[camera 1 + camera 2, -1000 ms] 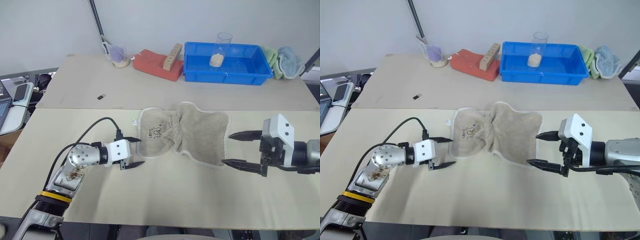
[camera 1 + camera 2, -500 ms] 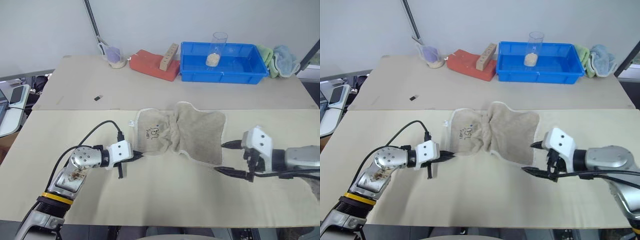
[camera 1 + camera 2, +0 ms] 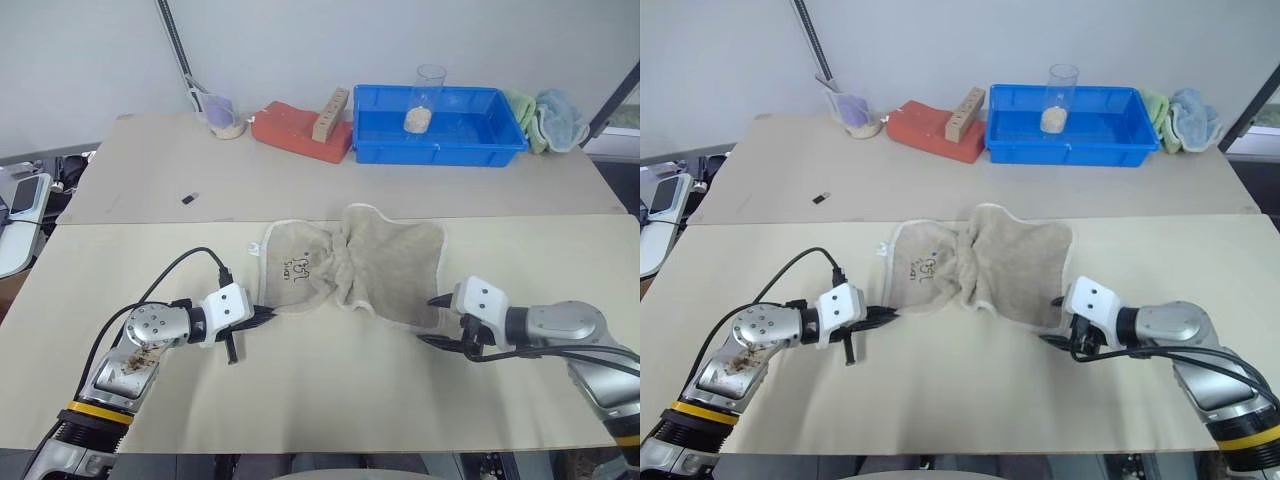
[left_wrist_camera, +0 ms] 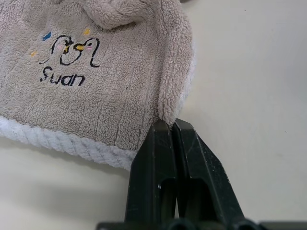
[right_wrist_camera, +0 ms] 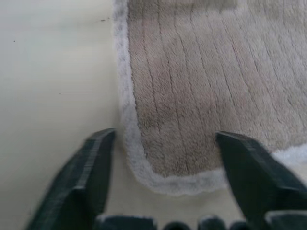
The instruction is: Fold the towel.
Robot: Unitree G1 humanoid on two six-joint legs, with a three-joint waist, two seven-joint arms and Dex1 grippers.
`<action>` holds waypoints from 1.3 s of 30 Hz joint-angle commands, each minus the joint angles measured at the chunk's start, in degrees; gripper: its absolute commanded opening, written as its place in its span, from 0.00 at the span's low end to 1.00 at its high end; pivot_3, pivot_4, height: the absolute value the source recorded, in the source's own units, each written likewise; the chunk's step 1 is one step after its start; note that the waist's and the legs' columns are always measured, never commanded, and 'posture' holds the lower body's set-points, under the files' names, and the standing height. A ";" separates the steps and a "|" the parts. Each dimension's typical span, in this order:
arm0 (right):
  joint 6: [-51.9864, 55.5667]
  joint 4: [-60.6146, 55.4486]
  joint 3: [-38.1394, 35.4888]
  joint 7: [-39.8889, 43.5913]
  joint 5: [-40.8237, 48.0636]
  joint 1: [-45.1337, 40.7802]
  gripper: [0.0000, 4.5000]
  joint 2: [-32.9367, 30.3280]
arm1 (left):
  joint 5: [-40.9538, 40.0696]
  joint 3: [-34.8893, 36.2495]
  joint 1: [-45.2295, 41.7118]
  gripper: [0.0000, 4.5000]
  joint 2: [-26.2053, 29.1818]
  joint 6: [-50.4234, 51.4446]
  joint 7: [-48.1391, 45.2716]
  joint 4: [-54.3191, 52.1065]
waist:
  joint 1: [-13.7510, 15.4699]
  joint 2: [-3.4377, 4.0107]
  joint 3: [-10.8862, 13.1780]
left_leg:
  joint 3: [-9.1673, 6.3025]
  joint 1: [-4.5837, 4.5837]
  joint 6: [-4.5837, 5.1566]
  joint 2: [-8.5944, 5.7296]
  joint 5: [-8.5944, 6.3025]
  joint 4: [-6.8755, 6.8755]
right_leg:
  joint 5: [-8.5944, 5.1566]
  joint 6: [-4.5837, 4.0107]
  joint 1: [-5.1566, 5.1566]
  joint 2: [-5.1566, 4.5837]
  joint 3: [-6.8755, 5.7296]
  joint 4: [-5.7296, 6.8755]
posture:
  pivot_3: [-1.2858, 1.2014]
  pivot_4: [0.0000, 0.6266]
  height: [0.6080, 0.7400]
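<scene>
The towel (image 3: 352,264) lies bunched at its middle in the centre of the frame on the near tabletop (image 3: 330,390), long axis running left to right, its embroidered end toward the left and its plain end toward the right. My left pincer (image 4: 171,125), at lower left, is pressed fully together, fingertips at the towel's near left corner where the white edging meets the pile. My right pincer (image 5: 163,139), at lower right, stands apart astride the near right corner, one finger either side, gripping nothing.
</scene>
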 commanded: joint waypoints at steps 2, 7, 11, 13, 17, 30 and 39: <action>-0.58 3.63 0.77 -1.12 -3.65 -0.60 0.35 0.19 | 0.91 0.22 2.10 0.00 0.92 -0.42 0.33 0.19 | -0.03 -0.01 -0.03 | -0.06 0.01 0.00 -0.01 0.00 0.00 | 0.00 0.00 0.02 -0.01 0.01 0.00 | 0.52 0.24 1.00; 0.40 3.47 -0.40 -0.62 -2.30 -0.94 0.01 0.02 | 0.14 1.81 2.95 0.00 2.12 -1.11 0.15 1.37 | 0.06 0.00 -0.04 | -0.11 0.01 0.00 -0.03 0.00 0.00 | 0.00 0.00 0.02 -0.04 0.02 0.00 | 0.52 0.24 1.00; 3.77 -0.38 -4.02 2.80 2.93 0.34 0.01 -2.17 | -2.84 5.10 3.07 0.00 4.53 0.87 -1.63 1.82 | 0.10 0.01 -0.03 | -0.13 0.00 0.00 -0.02 0.00 -0.01 | 0.00 0.00 0.00 -0.04 0.02 0.01 | 0.52 0.24 1.00; 6.14 -3.29 -6.84 6.57 6.96 2.00 0.01 -4.74 | -5.50 6.73 3.10 0.00 6.63 3.00 -4.13 1.23 | 0.14 0.02 -0.02 | -0.16 -0.05 0.00 -0.02 0.00 -0.02 | 0.00 0.00 -0.05 -0.06 0.02 0.01 | 0.52 0.24 1.00; 16.07 -9.64 -17.88 14.57 17.82 5.16 0.01 -13.03 | -16.74 12.60 3.85 0.00 15.06 15.17 -13.82 -3.44 | -0.05 0.11 0.12 | -0.18 -0.32 0.01 0.00 0.00 -0.02 | 0.00 0.00 -0.28 -0.05 0.00 0.05 | 0.52 0.24 1.00; 13.97 21.50 -9.74 11.24 11.64 -37.35 0.01 -8.35 | -13.87 12.87 -40.96 0.00 3.05 20.79 -0.89 29.58 | -0.26 -0.04 0.20 | -0.02 -0.75 0.01 -0.12 0.01 0.32 | 0.00 0.00 -0.61 -0.04 -0.16 0.20 | 0.52 0.24 1.00; 12.38 21.60 -9.84 22.44 11.68 -46.91 0.01 -14.63 | -15.84 15.34 -44.89 0.00 11.41 25.61 -8.31 27.38 | -1.30 0.11 0.15 | 0.08 -0.95 0.03 -0.06 0.03 0.21 | 0.00 0.00 -1.19 0.00 -0.14 0.82 | 0.52 0.24 1.00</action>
